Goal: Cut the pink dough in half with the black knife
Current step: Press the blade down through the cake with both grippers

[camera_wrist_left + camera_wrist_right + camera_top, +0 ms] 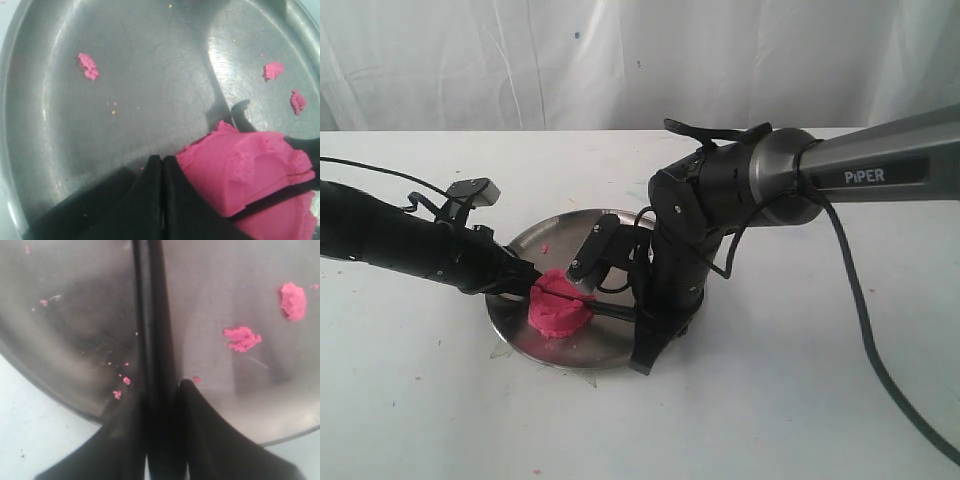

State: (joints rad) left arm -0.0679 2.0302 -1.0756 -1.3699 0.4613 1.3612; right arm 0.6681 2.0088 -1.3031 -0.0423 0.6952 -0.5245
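Just beside left pincer [162, 161], pink dough [250, 170].

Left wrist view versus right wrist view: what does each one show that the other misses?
Only the left wrist view shows the pink dough, with the shut left gripper beside it. Only the right wrist view shows the right gripper clamping the black knife. Both show that knife, the steel plate and pink crumbs.

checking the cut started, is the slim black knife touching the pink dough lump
Touching. Left wrist view shows the slim black knife sunk in a groove across the soft pink dough lump.
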